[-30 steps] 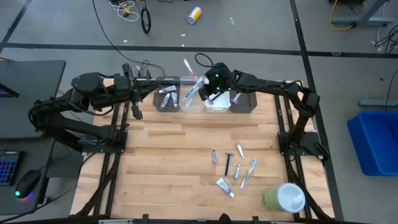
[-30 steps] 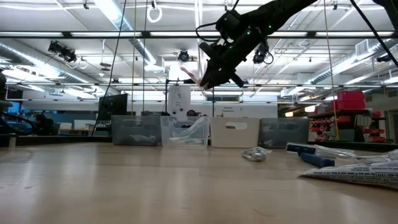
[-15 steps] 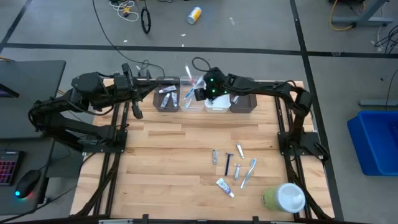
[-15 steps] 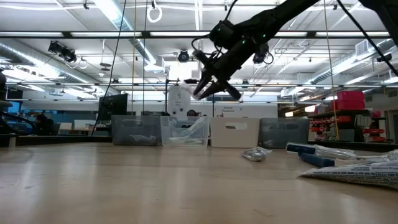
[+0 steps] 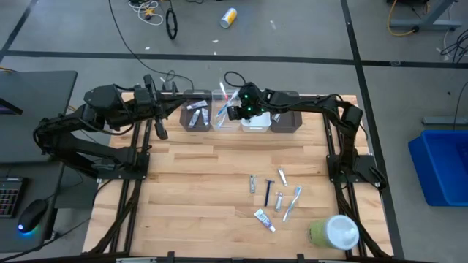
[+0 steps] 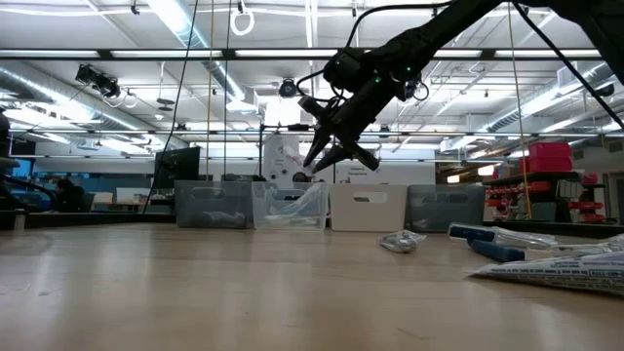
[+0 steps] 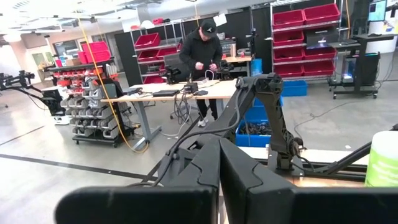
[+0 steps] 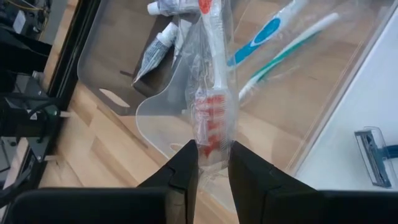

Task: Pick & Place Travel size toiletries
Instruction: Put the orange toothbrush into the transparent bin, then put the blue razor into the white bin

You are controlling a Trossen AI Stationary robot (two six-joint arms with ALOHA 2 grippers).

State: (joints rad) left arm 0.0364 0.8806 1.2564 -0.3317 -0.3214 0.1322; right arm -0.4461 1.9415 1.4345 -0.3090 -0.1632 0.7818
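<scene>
Toiletries point(image 5: 272, 196) remain loose near the counter's right front edge; some already fill the back-edge bins point(image 5: 224, 115). Right hand point(image 8: 214, 163) pinches a wrapped toothbrush point(image 8: 212, 81) over the clear bin; left hand point(image 7: 219, 180) closed, empty.

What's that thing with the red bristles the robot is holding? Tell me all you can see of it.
It is a white toothbrush with red bristles, sealed in a clear, crinkly plastic wrapper. The right tool pinches its bristle end, and the handle points away over a clear bin that already holds two more toothbrushes.
</scene>
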